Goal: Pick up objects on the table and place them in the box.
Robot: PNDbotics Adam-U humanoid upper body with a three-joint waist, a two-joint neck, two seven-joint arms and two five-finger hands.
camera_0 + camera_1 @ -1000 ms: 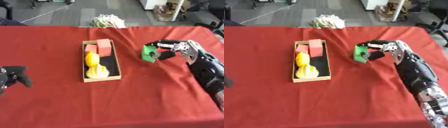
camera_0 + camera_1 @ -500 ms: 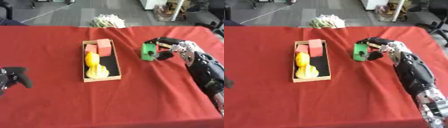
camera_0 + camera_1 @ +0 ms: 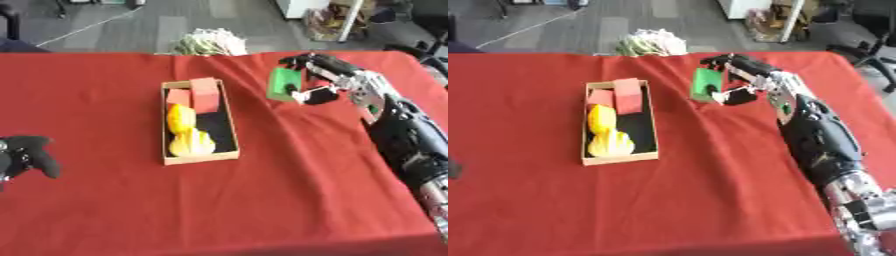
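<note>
A green block (image 3: 282,85) hangs just above the red table to the right of the cardboard box (image 3: 199,157), with my right hand (image 3: 327,76) curled round it from the right. The box holds two red blocks (image 3: 205,95) at its far end and yellow fruit-like things (image 3: 182,120) in its left and near part; its right side shows a black floor. My left hand (image 3: 30,155) rests at the lower left edge of the left eye view, fingers wide open and holding nothing.
A pale bundle of white and green stuff (image 3: 208,43) lies at the table's far edge (image 3: 105,53). Office floor and shelves show beyond. Red cloth (image 3: 262,200) covers the whole table.
My right hand has carried the green block a little leftward and up, nearer the box. The left hand has stayed put.
</note>
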